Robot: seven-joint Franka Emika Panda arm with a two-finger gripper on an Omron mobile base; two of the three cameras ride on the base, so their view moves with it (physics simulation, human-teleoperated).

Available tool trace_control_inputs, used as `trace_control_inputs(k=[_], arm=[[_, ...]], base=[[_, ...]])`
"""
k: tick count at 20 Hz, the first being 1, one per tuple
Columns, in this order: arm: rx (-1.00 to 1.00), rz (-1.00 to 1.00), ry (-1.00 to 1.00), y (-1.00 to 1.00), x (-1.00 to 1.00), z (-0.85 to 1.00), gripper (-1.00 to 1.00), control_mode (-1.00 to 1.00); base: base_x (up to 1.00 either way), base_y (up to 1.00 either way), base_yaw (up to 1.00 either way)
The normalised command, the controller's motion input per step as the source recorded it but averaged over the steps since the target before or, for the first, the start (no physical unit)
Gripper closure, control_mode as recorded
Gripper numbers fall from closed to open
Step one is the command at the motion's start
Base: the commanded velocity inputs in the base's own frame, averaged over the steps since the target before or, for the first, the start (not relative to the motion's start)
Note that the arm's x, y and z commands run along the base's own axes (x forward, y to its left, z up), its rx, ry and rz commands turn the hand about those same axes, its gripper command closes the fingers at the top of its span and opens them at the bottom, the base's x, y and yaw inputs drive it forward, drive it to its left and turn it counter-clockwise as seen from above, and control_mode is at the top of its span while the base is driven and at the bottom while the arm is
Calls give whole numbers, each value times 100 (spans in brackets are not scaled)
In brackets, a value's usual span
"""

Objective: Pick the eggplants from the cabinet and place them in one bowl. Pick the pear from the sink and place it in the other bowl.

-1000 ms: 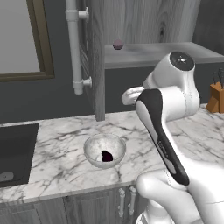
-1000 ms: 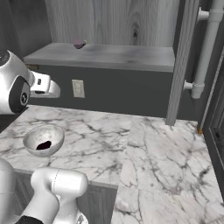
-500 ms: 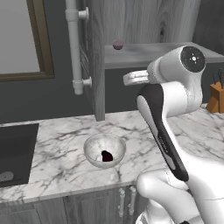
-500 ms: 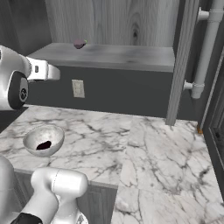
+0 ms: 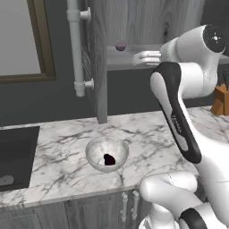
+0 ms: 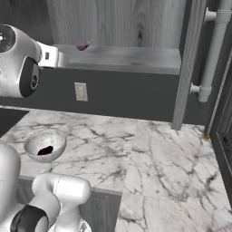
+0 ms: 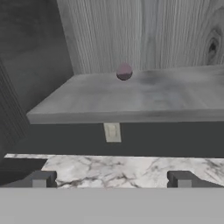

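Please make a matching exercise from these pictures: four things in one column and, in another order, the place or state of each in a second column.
1. eggplant on the shelf
2. eggplant in the bowl
3. gripper
4. cabinet door

a. open, holding nothing
b. swung open beside the shelf
c. at the back of the grey shelf
d. inside the pale speckled bowl

Pairs: 1-c, 2-d, 3-a, 4-b

One eggplant (image 5: pixel 120 45) sits at the back of the cabinet shelf (image 5: pixel 134 58). Below, the bowl (image 5: pixel 107 154) stands near the counter's (image 5: pixel 58 156) front edge, another eggplant (image 5: pixel 108 159) in it. The sink (image 5: pixel 15 156) lies at the counter's left end.
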Motion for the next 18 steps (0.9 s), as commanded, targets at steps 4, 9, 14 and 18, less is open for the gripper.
trace_control_inputs(k=[4,9,14,18], arm=[[-2,0,0,-2,33,24,-100,-100],[-7,0,0,0,58,6,-100,-100],[0,0,-2,0,74,0,-100,-100],[0,0,-1,0,69,-3,-100,-100]], base=[[0,0,0],[0,0,0],[0,0,0],[0,0,0]])
